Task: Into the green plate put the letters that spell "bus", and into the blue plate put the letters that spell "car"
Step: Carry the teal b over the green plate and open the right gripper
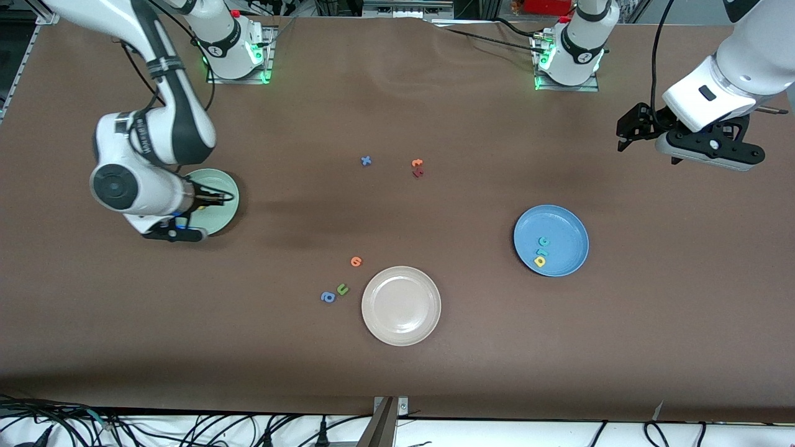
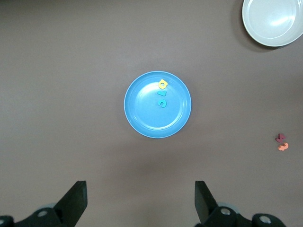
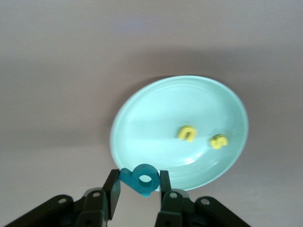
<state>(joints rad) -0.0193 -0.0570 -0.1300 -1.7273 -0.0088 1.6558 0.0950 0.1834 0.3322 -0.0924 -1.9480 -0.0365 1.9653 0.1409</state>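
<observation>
My right gripper (image 3: 138, 182) is shut on the teal "b" (image 3: 142, 178) and holds it over the rim of the green plate (image 3: 156, 118), at the right arm's end of the table (image 1: 222, 185). A yellow "u" (image 3: 188, 133) and a yellow "s" (image 3: 218, 141) lie in that plate. The blue plate (image 1: 562, 225) holds a teal "c" (image 1: 544, 241), a teal "r" (image 1: 541, 252) and a yellow "a" (image 1: 540, 261). My left gripper (image 1: 628, 131) hangs open and empty above bare table at the left arm's end, apart from the blue plate (image 2: 142, 111); it waits.
A beige-white plate (image 1: 401, 305) sits near the front camera. Beside it lie an orange round letter (image 1: 356, 261), a green "u" (image 1: 342, 289) and a blue "a" (image 1: 328, 297). Mid-table lie a blue "x" (image 1: 366, 161), an orange letter (image 1: 417, 163) and a dark red letter (image 1: 418, 173).
</observation>
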